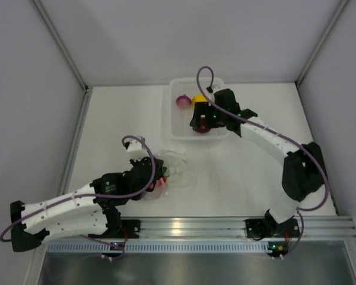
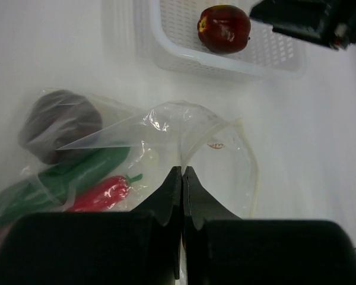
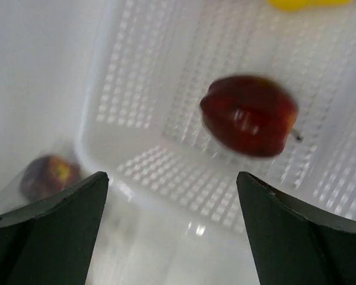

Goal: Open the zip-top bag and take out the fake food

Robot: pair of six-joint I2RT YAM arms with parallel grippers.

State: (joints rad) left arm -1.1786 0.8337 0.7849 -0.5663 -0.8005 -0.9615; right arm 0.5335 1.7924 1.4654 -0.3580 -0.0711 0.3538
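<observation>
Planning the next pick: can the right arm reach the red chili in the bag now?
Probably yes. The right gripper is open and empty above the basket, and the left gripper pinches the zip-top bag with its mouth gaping. The red chili lies inside beside the cucumber.

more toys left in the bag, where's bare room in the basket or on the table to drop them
Bare: near-left corner of the mesh basket, beside the apple; table left of it. Crowded: around pear, onion and right gripper.

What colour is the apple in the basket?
The apple is dark red with a small yellow patch; clearest in the left wrist view.
</observation>
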